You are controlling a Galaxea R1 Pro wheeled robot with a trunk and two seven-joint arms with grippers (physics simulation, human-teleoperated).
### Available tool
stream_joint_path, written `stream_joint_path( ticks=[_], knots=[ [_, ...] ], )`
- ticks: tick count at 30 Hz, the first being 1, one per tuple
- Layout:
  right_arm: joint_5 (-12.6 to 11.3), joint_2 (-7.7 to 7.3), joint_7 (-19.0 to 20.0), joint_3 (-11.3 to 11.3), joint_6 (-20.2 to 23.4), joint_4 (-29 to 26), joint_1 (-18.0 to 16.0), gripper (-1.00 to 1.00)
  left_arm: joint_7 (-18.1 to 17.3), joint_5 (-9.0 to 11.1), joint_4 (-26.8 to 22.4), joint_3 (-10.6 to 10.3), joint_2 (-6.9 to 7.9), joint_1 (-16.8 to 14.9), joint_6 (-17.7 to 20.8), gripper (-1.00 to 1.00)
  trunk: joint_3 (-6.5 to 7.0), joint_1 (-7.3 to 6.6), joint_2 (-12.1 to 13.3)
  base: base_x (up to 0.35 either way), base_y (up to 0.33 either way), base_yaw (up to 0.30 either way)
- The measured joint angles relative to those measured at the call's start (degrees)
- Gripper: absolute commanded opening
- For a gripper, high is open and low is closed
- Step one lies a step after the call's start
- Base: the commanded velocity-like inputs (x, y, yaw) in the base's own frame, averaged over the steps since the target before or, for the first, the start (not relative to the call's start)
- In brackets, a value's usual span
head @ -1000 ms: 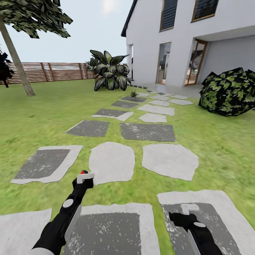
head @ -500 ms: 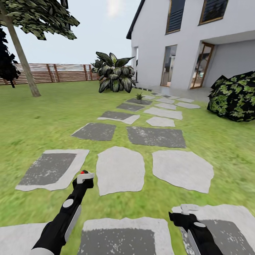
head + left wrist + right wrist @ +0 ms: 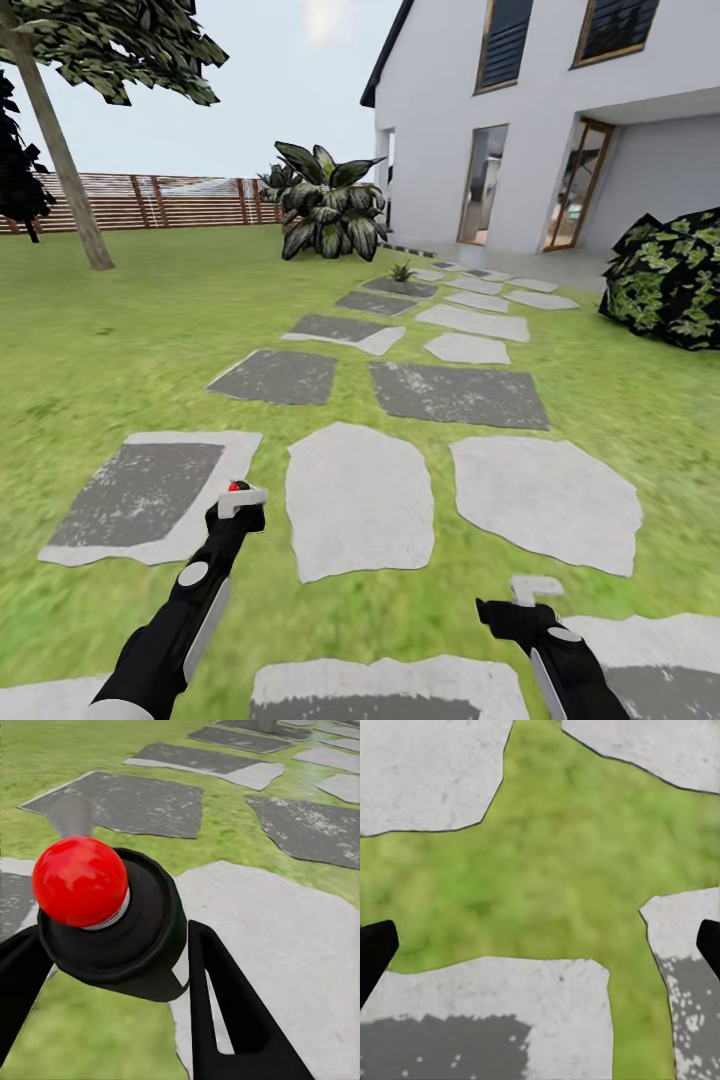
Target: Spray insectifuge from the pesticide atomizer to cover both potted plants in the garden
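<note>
Right, transit step as I read it: the left claw point(image 3: 238, 498) is closed round the pesticide atomizer point(image 3: 112, 919), black body pinched between both fingers w/ the red dot on top, held out ahead of the robot above the grass of the garden point(image 3: 130, 330). Right claw point(image 3: 540, 945) is wide open & carries nothing, tips far apart over grass between slabs. One small potted plant point(image 3: 402, 271) sits far up the path on a dark stepping stone point(image 3: 398, 288), just in front of the big striped leafy plant point(image 3: 330, 205); the 2nd pot I can't make out. To do this well: prob. keep rolling straight up the stones, hold the bottle upright & steady, don't loosen the grip, stop near enough that the nozzle faces the leaves. Room: lawn is wide open both sides. Edges to mind are the dark bush point(image 3: 668, 285) at right, the tree trunk point(image 3: 62, 160) and fence point(image 3: 160, 200) at left, the house point(image 3: 540, 120) beyond the plant.
</note>
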Motion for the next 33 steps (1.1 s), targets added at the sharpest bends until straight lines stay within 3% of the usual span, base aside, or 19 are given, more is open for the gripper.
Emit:
stream_joint_path(
  ticks=[16, 33],
  knots=[
    [0.14, 0.08, -0.07, 0.02, 0.00, -0.01, 0.00, 1.00, 0.00, -0.02, 0.01, 0.02, 0.01, 0.00, 0.00, -1.00, 0.14, 0.00, 0.00, 0.295, 0.195, -0.037],
    [0.31, 0.03, -0.24, 0.15, -0.18, -0.10, 0.09, 1.00, -0.17, 0.12, 0.01, -0.05, 0.09, 0.35, 0.00, -1.00, 0.14, 0.01, 0.00, 0.045, 0.010, 0.000]
  ],
)
